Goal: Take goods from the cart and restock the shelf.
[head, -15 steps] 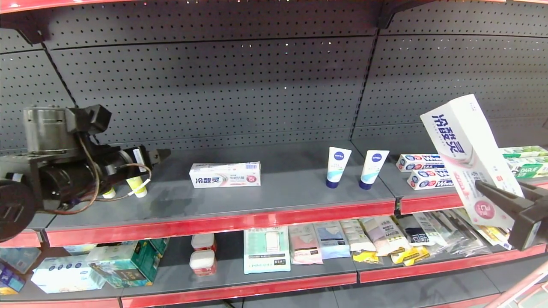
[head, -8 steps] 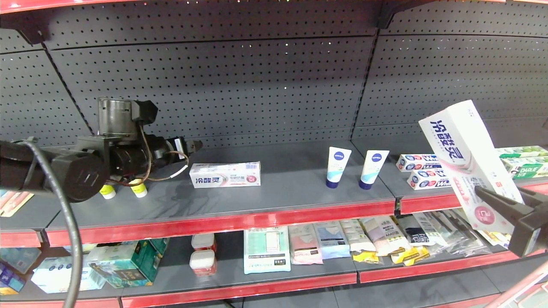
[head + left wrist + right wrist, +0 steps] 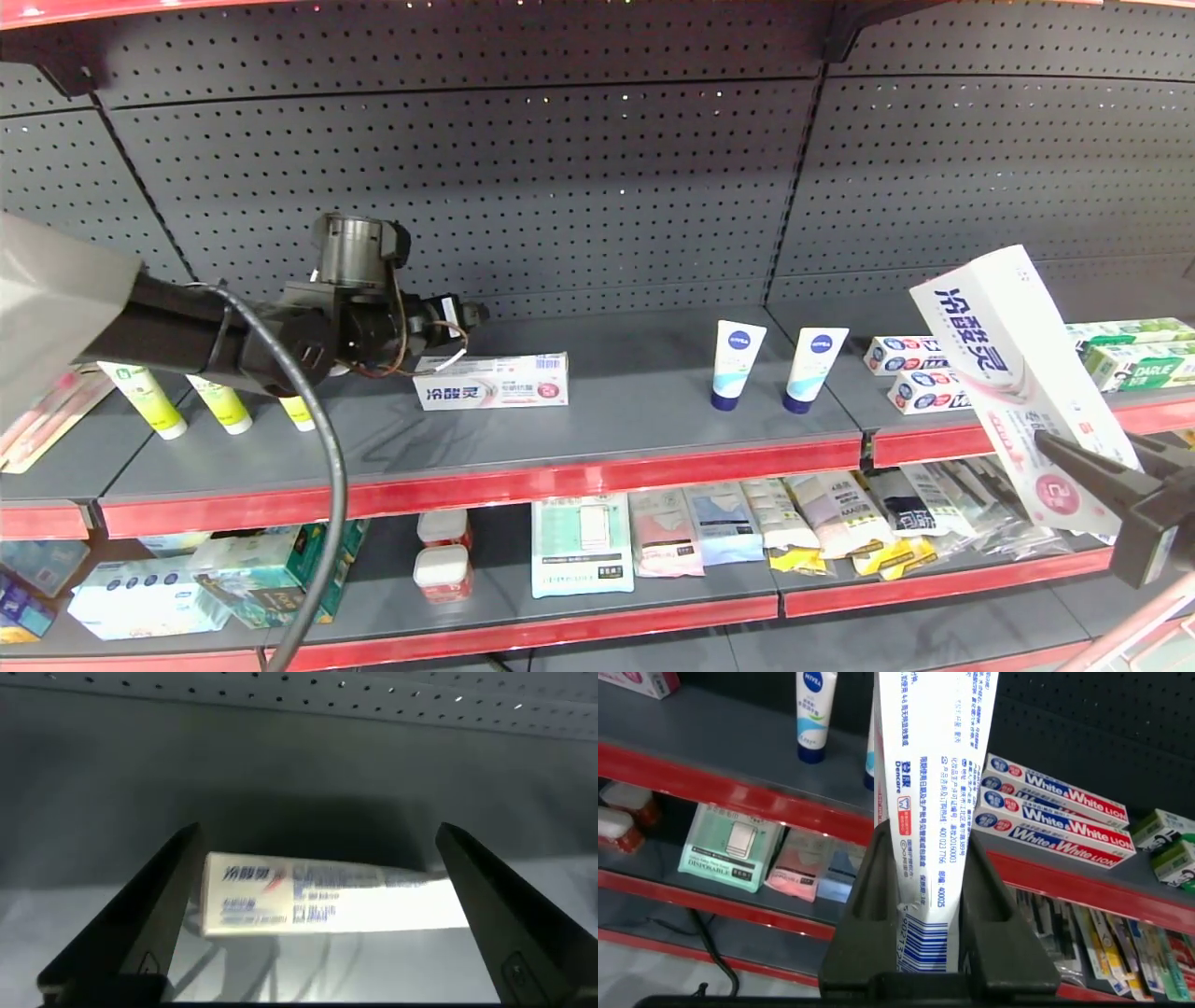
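Observation:
A white toothpaste box [image 3: 492,381] lies flat on the grey middle shelf [image 3: 523,439]. My left gripper [image 3: 471,315] hovers just behind the box's left end, open. In the left wrist view the same box [image 3: 327,905] lies ahead between the spread fingers [image 3: 149,915] of the left gripper [image 3: 318,833], untouched. My right gripper [image 3: 1074,448] is at the far right, in front of the shelf edge, shut on the lower end of a second, tilted toothpaste box [image 3: 1013,364]. In the right wrist view that box [image 3: 934,765] stands up out of the right gripper [image 3: 926,863].
Two white-and-blue tubes [image 3: 738,364] stand right of centre. Stacked toothpaste boxes [image 3: 920,373] and green boxes [image 3: 1139,359] fill the right bay. Yellow-green tubes [image 3: 219,401] stand at the left. The lower shelf holds packets [image 3: 728,532] and boxes [image 3: 271,569].
My left arm has swung right along the shelf, from beside the yellow-green tubes to the lying box. The right gripper and its box have sunk slightly.

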You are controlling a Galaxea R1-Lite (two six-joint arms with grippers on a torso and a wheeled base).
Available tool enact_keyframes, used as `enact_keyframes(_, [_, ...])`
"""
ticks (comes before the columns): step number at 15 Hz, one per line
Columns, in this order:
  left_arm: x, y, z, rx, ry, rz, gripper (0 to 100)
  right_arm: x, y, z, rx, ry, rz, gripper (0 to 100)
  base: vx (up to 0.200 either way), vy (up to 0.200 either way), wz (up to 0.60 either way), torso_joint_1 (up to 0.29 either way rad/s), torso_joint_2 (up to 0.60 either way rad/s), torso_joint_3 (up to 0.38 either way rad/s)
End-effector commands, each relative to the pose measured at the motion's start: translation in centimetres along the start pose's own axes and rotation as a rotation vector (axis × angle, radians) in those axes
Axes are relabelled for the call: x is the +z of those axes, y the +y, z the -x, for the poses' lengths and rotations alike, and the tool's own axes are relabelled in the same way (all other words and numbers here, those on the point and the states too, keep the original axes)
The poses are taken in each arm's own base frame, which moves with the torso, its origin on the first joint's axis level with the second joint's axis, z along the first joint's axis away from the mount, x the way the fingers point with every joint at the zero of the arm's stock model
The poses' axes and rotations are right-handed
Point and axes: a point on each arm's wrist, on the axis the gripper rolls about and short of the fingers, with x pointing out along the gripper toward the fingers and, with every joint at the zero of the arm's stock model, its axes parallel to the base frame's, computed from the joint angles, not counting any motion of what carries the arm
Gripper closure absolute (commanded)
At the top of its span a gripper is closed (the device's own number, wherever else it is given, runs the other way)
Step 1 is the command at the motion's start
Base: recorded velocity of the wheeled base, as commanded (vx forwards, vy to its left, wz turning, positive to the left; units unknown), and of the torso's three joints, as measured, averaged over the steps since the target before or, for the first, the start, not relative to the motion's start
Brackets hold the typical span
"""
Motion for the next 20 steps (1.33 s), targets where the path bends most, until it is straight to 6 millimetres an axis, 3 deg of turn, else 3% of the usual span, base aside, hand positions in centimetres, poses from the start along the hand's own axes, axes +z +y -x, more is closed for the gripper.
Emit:
enact_keyframes(1, [-0.9, -0.6, -2.0, -0.009, 0.020, -0.010, 0, -0.1, 0.0, 0.1, 0.001, 0.003, 0.001, 100, 0.000, 0.000, 0.00, 0.000, 0.00, 0.000])
enact_keyframes(7, [-0.5, -1.9, -3.8, -0.020, 0.067, -0.027, 0, -0.2, 0.1, 0.1, 0.001, 0.004, 0.001, 100, 0.000, 0.000, 0.00, 0.000, 0.00, 0.000])
enact_keyframes(20, [-1.6, -1.8, -6.6, 0.039, 0.107, -0.099, 0, -0.4, 0.1, 0.3, 0.002, 0.007, 0.001, 100, 0.000, 0.000, 0.00, 0.000, 0.00, 0.000])
